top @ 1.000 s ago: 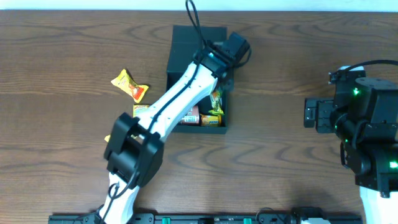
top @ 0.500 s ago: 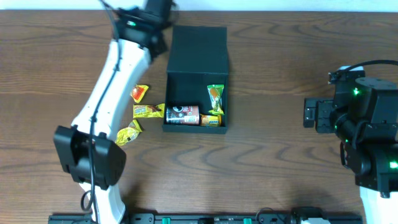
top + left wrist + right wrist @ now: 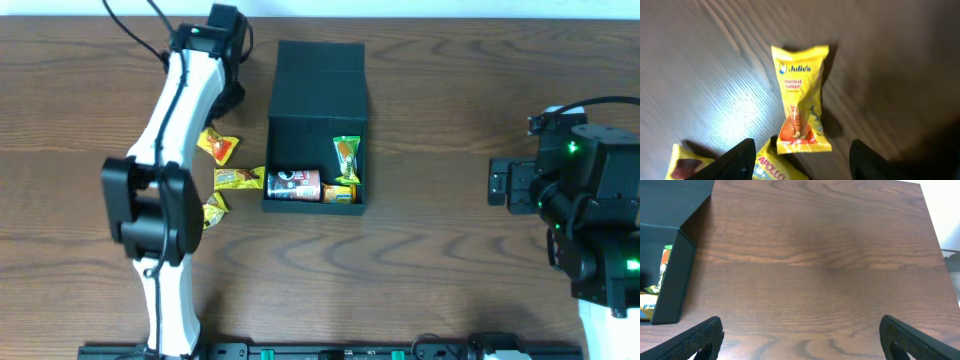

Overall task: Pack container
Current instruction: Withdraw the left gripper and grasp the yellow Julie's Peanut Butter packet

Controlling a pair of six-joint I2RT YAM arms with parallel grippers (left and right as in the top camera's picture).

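Note:
The dark teal-green container lies in the middle of the table with its flap lid open toward the far edge. Inside it are a green packet, a red-topped can and an orange packet. My left gripper is open and empty, hovering left of the container above a yellow Julie's packet; that packet also shows in the overhead view. An Apollo packet lies beside the Julie's packet. My right gripper is open and empty, far right of the container.
Two more yellow packets lie left of the container: one against its wall, one nearer the front. The left arm stretches along the table's left side. The right arm's base stands at the front edge.
My left arm has swung from over the container's open compartment to its left side, and now hangs over the loose packets. The green packet now shows inside the container. The right arm is still.

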